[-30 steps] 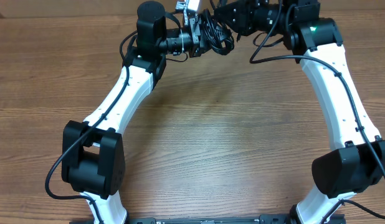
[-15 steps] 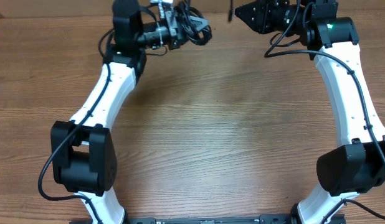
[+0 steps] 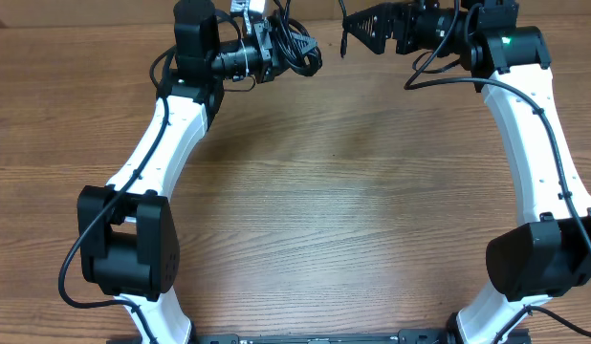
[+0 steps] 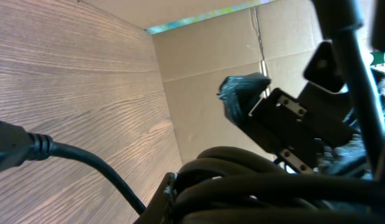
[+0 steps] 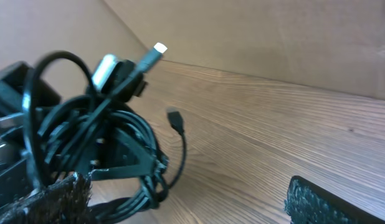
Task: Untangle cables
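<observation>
The cables (image 3: 297,53) form one tangled black bundle held above the far edge of the table, with my left gripper (image 3: 269,46) shut on it. In the left wrist view the coil (image 4: 273,180) fills the bottom, and one cord with a plug (image 4: 9,148) trails off to the left. The right wrist view shows the bundle (image 5: 99,146) at left, a white-tipped plug (image 5: 159,48) sticking up and a small plug (image 5: 174,117) dangling. My right gripper (image 3: 353,33) hangs just right of the bundle, open wide and holding nothing; its padded fingers (image 5: 320,199) stand far apart.
A cardboard wall (image 5: 273,37) runs along the back of the wooden table (image 3: 305,191). Both white arms reach to the far edge, and thicker black wires (image 3: 439,72) loop along them.
My left arm has pulled the bundle leftward, away from the right gripper. The right gripper was nearly closed at the bundle; it has now opened wide and let go.
</observation>
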Robot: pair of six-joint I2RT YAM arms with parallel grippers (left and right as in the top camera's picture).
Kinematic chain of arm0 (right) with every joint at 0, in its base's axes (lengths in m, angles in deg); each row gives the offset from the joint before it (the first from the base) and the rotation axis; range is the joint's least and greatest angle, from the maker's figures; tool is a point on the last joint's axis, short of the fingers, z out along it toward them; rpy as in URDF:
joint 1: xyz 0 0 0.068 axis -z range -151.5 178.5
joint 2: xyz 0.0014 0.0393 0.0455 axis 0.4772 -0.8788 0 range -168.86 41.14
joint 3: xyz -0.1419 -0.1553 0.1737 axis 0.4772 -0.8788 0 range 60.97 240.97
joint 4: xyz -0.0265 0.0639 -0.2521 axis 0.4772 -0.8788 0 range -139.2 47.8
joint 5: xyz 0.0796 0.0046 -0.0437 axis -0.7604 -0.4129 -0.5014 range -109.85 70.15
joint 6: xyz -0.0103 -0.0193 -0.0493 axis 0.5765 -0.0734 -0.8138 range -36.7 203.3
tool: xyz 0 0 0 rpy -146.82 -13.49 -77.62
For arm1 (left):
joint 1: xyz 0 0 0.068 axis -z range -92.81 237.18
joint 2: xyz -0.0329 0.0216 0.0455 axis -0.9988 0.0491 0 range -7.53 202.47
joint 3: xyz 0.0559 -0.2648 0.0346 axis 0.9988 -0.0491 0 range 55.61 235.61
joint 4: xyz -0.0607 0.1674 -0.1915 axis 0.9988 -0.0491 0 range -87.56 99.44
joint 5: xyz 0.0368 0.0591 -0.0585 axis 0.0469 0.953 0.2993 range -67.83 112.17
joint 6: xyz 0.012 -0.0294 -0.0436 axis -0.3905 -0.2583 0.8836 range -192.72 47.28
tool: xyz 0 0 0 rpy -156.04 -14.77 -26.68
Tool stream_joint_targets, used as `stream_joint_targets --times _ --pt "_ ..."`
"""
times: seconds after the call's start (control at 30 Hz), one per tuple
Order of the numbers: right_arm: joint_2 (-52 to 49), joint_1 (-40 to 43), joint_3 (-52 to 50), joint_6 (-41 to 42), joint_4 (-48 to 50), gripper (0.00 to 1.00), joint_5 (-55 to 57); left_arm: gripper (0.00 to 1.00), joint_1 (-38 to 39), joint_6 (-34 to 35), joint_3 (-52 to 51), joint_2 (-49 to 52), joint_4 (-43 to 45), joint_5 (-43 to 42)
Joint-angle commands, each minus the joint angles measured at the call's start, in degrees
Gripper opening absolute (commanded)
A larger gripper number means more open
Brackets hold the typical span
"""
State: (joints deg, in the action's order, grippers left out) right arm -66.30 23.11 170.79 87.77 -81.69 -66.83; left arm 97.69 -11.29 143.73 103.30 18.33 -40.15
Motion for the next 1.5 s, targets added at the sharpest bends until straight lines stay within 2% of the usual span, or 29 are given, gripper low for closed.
stream_joint_targets --times 0.0,0.33,0.57,0.77,0.87,1.03,1.23,1.33,1.47 --pt "-0.07 0.0 0.5 -0.04 0.85 1.0 -3.26 0.04 0.39 -2.99 0.48 -0.59 -0.15 -0.11" --pt "-0.04 0.0 0.52 0.37 5.68 1.0 -6.82 0.04 0.26 -4.31 0.48 -0.57 -0.79 2.4" --pt "-0.04 0.0 0.52 3.32 9.68 1.0 -7.52 0.04 0.28 -5.79 0.48 -0.57 -2.14 4.09" --pt "-0.04 0.0 0.52 7.85 15.47 1.0 -12.61 0.04 0.28 -7.48 0.48 -0.57 -5.27 6.19" --pt "-0.04 -0.11 0.52 7.98 14.8 1.0 -13.77 0.04 0.39 -7.06 0.48 -0.57 -5.18 6.14" --pt "-0.04 -0.57 0.5 7.5 11.67 0.88 -13.68 0.04 0.57 -4.57 0.48 -0.57 -3.78 5.27" --pt "-0.07 -1.6 0.5 7.5 10.91 0.82 -13.57 0.04 1.75 -0.94 0.48 -0.57 3.06 3.8" --pt "-0.07 -2.16 0.5 7.48 10.88 0.7 -13.51 0.04 2.78 -1.01 0.48 -0.59 3.67 4.26" --pt "-0.04 -2.34 0.5 7.48 10.88 0.45 -13.49 0.04 3.56 -1.03 0.48 -0.57 3.61 4.26"
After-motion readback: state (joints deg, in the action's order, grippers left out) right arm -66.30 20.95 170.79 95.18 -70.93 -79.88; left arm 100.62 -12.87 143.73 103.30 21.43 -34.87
